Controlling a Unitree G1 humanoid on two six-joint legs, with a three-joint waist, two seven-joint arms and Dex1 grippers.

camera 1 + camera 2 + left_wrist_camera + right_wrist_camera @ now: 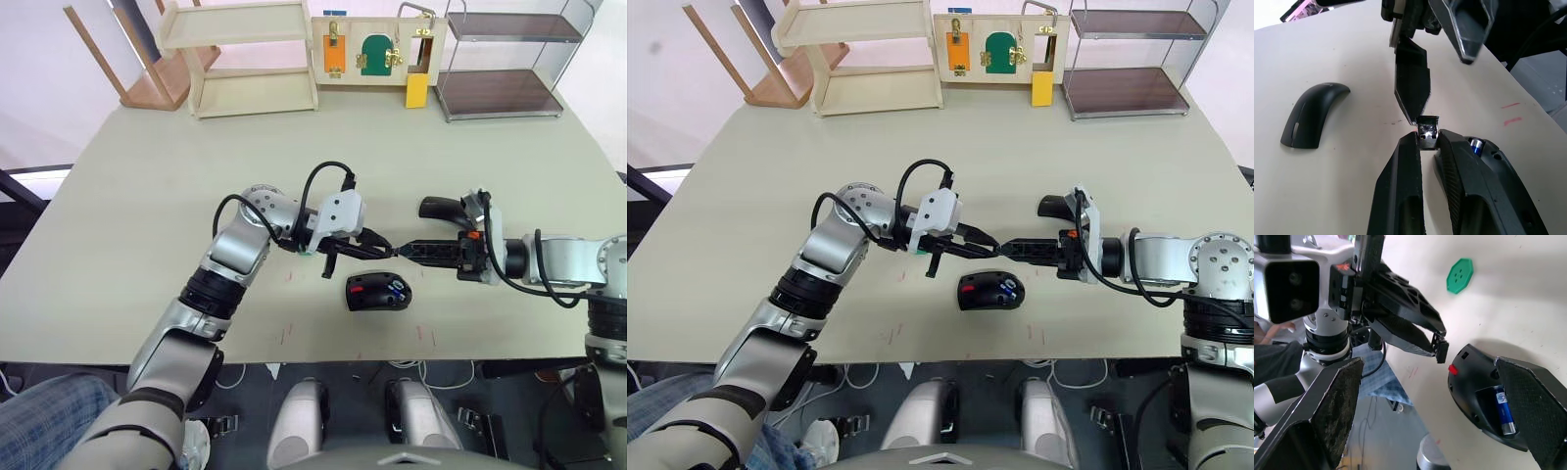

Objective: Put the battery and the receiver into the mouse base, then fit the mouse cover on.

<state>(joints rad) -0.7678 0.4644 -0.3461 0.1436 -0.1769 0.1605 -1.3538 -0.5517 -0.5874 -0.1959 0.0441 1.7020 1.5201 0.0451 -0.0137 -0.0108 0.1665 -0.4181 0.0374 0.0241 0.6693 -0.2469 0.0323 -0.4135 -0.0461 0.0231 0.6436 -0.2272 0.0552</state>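
Two sets of jaws meet tip to tip just above the oval black base [378, 292] on the matte worktop [147, 196]. Left jaws [1427, 139] pinch the tiny metallic receiver [1427, 131]; right jaws [404, 251] gape wide. The blue cylindrical battery [1502, 409] lies in the base's hollow. The glossy arched cover [1312, 114] rests beyond the right jaws.

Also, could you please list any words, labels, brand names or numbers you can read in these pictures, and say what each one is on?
No text can be read.
Blue cylindrical battery in the black oval mouse base: pale marks on its wrap, too blurred to read.
Glossy black curved mouse cover: a small pale patch near one end, no letters legible.
Round green disc: only holes, no writing.
Wooden latch board: no lettering visible.
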